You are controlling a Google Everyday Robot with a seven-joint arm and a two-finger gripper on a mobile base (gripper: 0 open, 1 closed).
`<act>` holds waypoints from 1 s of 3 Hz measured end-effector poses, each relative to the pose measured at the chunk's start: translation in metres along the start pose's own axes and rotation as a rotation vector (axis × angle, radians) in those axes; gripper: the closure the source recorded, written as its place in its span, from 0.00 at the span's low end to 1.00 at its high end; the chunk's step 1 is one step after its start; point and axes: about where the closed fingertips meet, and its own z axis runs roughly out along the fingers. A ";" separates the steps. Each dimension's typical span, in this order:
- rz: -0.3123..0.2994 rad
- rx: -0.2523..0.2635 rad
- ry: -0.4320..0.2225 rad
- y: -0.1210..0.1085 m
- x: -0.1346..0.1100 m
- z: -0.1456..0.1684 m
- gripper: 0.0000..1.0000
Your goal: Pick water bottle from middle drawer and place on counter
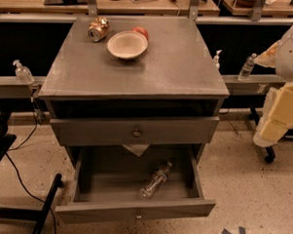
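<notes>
The water bottle [156, 180] is clear and ribbed and lies on its side, cap pointing up-right, on the floor of the pulled-out middle drawer [132, 210]. The grey counter [173, 66] tops the cabinet above it. My arm comes in at the right edge of the camera view, and its pale blocky end with the gripper [271, 130] hangs right of the cabinet, at about the height of the upper drawer. It is well apart from the bottle and holds nothing that I can see.
On the counter stand a beige bowl [127, 44], a tipped can [98, 29] and a red fruit [140, 31]. The upper drawer front [136, 133] juts out over the open drawer. Pump bottles [22, 72] [216, 58] and another clear bottle [246, 67] sit on side rails. A black stand and cable [45, 207] are at the left.
</notes>
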 end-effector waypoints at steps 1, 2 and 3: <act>-0.008 0.002 0.009 -0.001 0.000 0.005 0.00; -0.102 -0.007 0.073 -0.001 0.011 0.050 0.00; -0.158 -0.055 0.023 -0.004 0.043 0.121 0.00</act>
